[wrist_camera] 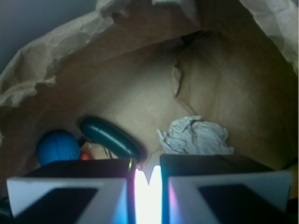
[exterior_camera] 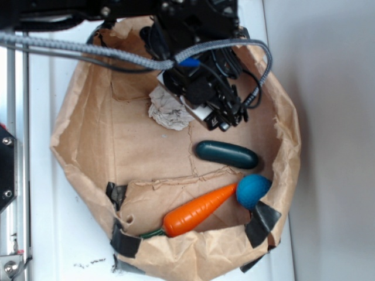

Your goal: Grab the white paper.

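The white paper (exterior_camera: 169, 111) is a crumpled off-white wad lying on the brown lining in the upper middle of the basin. My gripper (exterior_camera: 225, 120) hangs just to its right, close to it, and the arm's body covers the wad's upper right edge. In the wrist view the white paper (wrist_camera: 196, 136) lies ahead and slightly right of my gripper (wrist_camera: 148, 175). The two jaws stand almost together with only a thin bright slit between them and nothing in it.
A brown paper bag (exterior_camera: 88, 134) lines the round basin, its walls rising all around. A dark teal oblong object (exterior_camera: 227, 154) lies just below the gripper. A blue ball (exterior_camera: 253, 190) and an orange toy carrot (exterior_camera: 199, 209) rest near the front wall. Grey cables (exterior_camera: 88, 51) cross the top.
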`<state>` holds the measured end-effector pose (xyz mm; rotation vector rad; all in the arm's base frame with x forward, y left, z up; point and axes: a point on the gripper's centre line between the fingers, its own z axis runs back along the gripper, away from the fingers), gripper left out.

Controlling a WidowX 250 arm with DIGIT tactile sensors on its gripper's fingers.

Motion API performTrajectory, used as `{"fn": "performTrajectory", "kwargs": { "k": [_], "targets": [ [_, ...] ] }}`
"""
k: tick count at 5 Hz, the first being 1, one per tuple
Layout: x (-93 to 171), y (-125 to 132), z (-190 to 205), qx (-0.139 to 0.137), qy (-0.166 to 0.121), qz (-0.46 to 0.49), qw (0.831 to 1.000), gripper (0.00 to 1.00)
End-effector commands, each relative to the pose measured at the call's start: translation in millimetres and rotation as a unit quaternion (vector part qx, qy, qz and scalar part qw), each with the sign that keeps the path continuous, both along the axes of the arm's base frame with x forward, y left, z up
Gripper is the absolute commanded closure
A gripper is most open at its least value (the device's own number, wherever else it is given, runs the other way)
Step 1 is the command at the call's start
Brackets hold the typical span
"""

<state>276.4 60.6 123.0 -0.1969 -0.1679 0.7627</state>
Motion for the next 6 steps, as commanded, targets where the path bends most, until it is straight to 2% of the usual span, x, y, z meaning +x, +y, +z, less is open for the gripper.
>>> {"fn": "performTrajectory", "kwargs": {
  "k": [1, 2, 3, 4, 5, 6],
  "targets": [
    [5.1, 19.5, -28.3, 0.069, -0.012, -0.005, 0.998, 0.00],
    [3.3, 21.2, -45.1, 0.077, 0.000, -0.033, 0.997, 0.00],
    [-2.5, 20.5, -55.1, 0.079, 0.035, -0.058, 0.995, 0.00],
    [-12.6, 17.4, -62.1, 0.074, 0.052, -0.097, 0.991, 0.00],
    [-18.2, 16.4, -79.4, 0.116, 0.060, -0.107, 0.986, 0.00],
    [-18.7, 16.8, -89.5, 0.137, 0.054, -0.099, 0.984, 0.00]
  ]
}}
